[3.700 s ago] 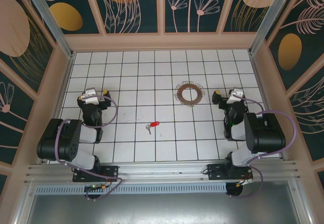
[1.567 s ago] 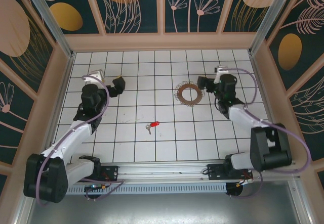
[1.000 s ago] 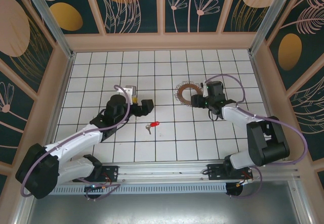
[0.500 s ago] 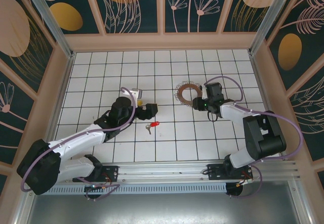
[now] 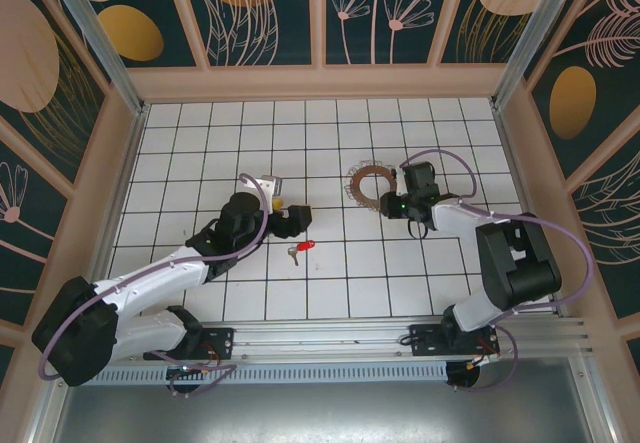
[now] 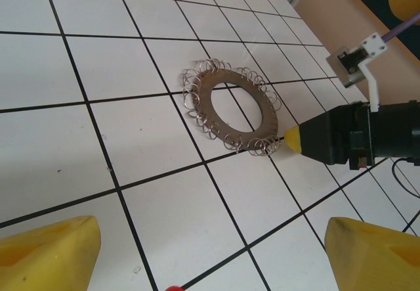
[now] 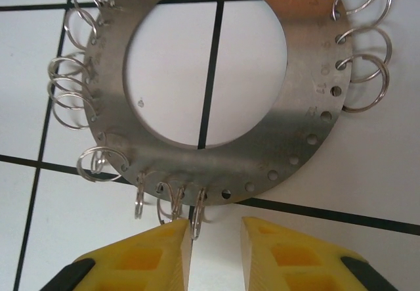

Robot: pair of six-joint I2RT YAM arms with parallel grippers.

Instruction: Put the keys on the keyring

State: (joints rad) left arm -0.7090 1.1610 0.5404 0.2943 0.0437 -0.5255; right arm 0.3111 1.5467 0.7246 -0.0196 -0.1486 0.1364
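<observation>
The keyring [image 5: 370, 183] is a flat brown ring with wire loops on its rim, lying on the white tiled floor [image 5: 330, 293]. My right gripper [image 5: 388, 203] is at the ring's near right edge. In the right wrist view the keyring [image 7: 308, 74] lies just ahead of the yellow fingers [image 7: 151, 251]. My right gripper [image 7: 215, 232] has its jaws narrowly apart, with one wire loop [image 7: 195, 215] against the left finger's inner face. The red-headed key [image 5: 301, 249] lies left of centre. My left gripper [image 5: 297, 221] hovers just behind it, wide open. In the left wrist view my left gripper [image 6: 210, 258] faces the keyring [image 6: 244, 140], with the key's red head [image 6: 172, 288] at the bottom edge.
Peach-coloured walls [image 5: 320, 81] enclose the tiled floor on three sides. The right arm's black wrist [image 6: 354, 136] sits at the keyring's right side in the left wrist view.
The right gripper's jaws have narrowed at the keyring's edge. The left gripper has risen a little, moved toward the key and narrowed slightly.
</observation>
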